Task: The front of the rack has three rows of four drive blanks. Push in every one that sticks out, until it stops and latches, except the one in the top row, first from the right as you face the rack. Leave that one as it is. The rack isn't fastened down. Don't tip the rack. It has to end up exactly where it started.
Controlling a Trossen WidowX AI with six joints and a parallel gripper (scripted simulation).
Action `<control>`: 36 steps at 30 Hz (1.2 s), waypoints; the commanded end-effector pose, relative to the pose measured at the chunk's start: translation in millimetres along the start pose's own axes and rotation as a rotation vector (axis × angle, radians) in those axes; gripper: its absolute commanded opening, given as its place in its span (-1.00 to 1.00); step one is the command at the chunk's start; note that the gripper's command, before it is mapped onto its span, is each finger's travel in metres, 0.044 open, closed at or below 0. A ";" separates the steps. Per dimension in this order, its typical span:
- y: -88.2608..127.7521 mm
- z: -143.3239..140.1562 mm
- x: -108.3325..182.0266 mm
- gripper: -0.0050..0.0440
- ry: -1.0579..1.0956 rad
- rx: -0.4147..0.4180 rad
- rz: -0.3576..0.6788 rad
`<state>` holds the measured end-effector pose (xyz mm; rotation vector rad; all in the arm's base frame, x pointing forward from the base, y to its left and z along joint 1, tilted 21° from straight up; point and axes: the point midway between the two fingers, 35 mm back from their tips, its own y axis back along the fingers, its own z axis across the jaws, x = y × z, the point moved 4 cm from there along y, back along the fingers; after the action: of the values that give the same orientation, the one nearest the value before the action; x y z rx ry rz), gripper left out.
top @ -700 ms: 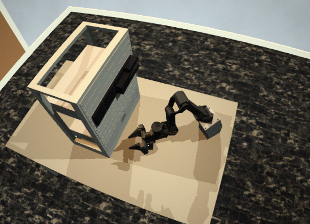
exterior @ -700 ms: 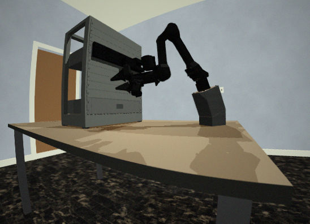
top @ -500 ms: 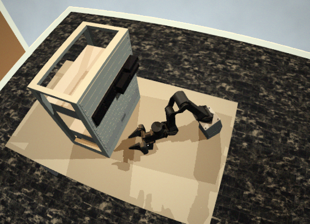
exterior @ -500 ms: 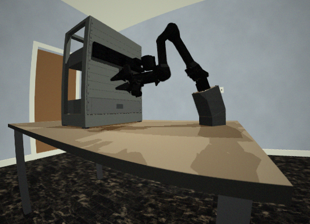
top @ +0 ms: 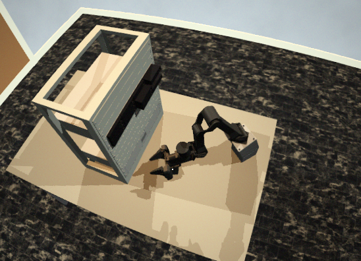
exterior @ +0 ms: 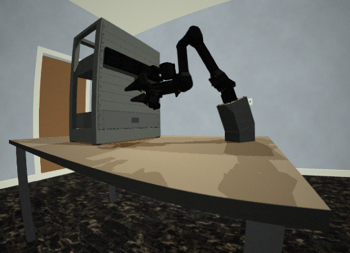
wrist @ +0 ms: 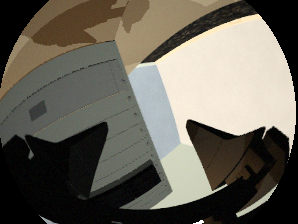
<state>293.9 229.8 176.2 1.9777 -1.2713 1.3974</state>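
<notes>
The rack and the open pincer, from three sides. The grey rack (top: 115, 78) (exterior: 98, 85) (wrist: 110, 107) stands upright on the tabletop (top: 197, 203) (exterior: 191, 168) (wrist: 100, 27). The drive blanks (top: 123, 124) (exterior: 119, 60) (wrist: 142, 184) form a dark band across its front, above mid-height. Toward the right end, as one faces the rack, dark blocks (top: 143, 96) project from the band (their separate rows cannot be told apart here).

The pincer (top: 150, 166) (exterior: 128, 95) (wrist: 147, 125) is released, its two fingers spread nearly to their full extent with nothing between them. It lies in front of the rack's left portion, lower than the band; in the top view its fingertips stand apart from the front. In the wrist view, one finger overlaps the rack's face and the other appears beyond its side edge. The arm (top: 211, 116) (exterior: 182, 53) arches back to its grey base (top: 245, 151) (exterior: 239, 121).
</notes>
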 end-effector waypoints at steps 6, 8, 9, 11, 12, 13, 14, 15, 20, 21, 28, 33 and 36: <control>-1.0 -3.3 7.3 1.00 -0.004 0.009 0.022; -1.0 -3.3 7.3 1.00 -0.004 0.009 0.022; -1.0 -3.3 7.3 1.00 -0.004 0.009 0.022; -1.0 -3.3 7.3 1.00 -0.004 0.009 0.022; -1.0 -3.3 7.3 1.00 -0.004 0.009 0.022; -1.0 -3.3 7.3 1.00 -0.004 0.009 0.022; -1.0 -3.3 7.3 1.00 -0.004 0.009 0.022; -0.9 -3.3 7.4 1.00 -0.004 0.009 0.022; 0.9 -2.4 8.9 1.00 -0.014 0.008 0.026; 1.7 -2.0 9.6 1.00 -0.018 0.007 0.028; 15.2 4.4 20.1 1.00 -0.084 -0.003 0.059; 25.8 9.1 27.8 1.00 -0.134 -0.010 0.084; 38.9 14.6 37.9 1.00 -0.199 -0.024 0.114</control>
<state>280.4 201.1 184.1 2.0665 -1.4010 1.2964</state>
